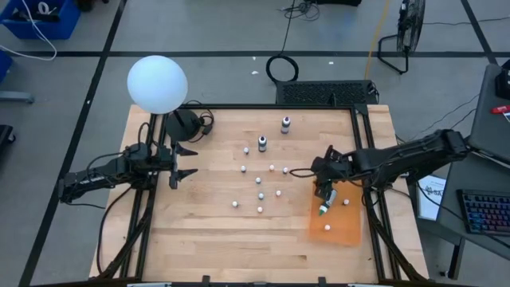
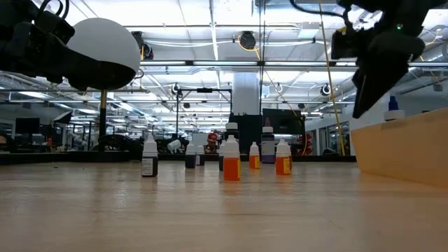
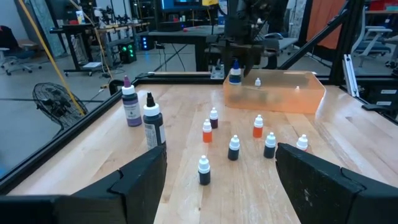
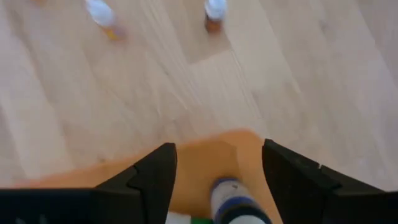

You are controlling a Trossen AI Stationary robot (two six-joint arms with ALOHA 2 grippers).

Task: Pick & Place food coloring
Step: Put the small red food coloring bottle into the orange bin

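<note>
A: What is the right pincer [image 1: 323, 191] doing?

B: It hangs over the far left corner of an orange tray [image 1: 348, 236], fingers spread wide and gripping nothing. A blue-capped bottle of food coloring [image 4: 231, 202] sits in the gap just under them, inside the tray. It looks set down rather than held.

A: How should this step be done well?

B: Judging from this, lift straight up with the fingers kept apart, so neither one clips the cap and tips the bottle or knocks its neighbours.

A: How many bottles are there?

B: Four in the tray: the one beneath the pincer, a green-and-white one beside it and two small white-capped ones [image 1: 346, 202]. Out on the bare wood beside the pincer, nine small bottles [image 1: 260, 195] stand loosely scattered. Farther off are two taller bottles [image 1: 262, 144], one purple and one dark. That leaves eleven to move.

A: And the other arm?

B: The left pincer [image 1: 182, 163] waits well apart, past the scattered bottles, wide open and empty
</note>
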